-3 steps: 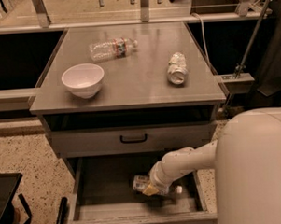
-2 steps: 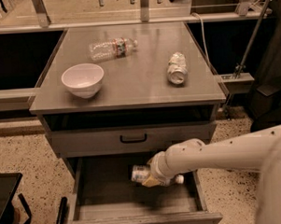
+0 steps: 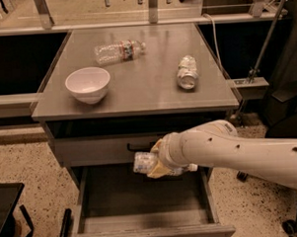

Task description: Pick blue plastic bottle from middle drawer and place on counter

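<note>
Jaws round stubby clear btl [image 3: 144, 163], above mid drawer [image 3: 142, 195].

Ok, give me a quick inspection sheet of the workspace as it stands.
Surface: counter grey, flat, slightly glossy.
Job's things: blue plastic bottle held above the open middle drawer, not yet on the counter.
Clutter: white bowl upright at the counter's front left; clear bottle and metal can lying on their sides further back.
Grippers: hand shut on the blue plastic bottle, in front of the closed upper drawer.
Cables: one pale cable by the counter's back right edge.
Surroundings: speckled floor around the cabinet.
</note>
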`<state>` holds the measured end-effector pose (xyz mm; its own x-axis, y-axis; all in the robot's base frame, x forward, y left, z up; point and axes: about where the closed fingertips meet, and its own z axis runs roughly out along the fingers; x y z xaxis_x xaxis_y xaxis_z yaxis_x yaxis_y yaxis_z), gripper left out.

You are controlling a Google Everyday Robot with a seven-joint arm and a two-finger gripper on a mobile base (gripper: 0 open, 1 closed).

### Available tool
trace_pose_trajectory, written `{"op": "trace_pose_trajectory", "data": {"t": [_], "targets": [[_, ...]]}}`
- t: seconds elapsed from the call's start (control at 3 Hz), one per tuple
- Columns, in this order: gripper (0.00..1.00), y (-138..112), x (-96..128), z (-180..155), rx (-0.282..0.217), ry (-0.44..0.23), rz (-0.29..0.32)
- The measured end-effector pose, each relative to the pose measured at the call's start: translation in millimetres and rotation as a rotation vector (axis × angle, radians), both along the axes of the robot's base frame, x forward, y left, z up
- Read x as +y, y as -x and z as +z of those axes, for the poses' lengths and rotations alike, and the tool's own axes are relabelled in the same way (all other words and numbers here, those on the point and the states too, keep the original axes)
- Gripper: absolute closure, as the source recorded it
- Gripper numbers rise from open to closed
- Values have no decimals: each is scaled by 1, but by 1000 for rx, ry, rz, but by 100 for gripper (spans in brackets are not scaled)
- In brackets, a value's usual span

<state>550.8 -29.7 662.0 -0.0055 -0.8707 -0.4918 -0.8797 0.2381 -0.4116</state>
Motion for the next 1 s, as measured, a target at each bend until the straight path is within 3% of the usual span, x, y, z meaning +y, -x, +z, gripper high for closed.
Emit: {"op": "trace_pose_trajectory", "data": {"t": [0.33,0.67,1.0], "targets": [[100,0,0,0,0,0,0],[100,3,-17,43,-76,1,-32],[100,9,-33,139,-244,15,-63]]}}
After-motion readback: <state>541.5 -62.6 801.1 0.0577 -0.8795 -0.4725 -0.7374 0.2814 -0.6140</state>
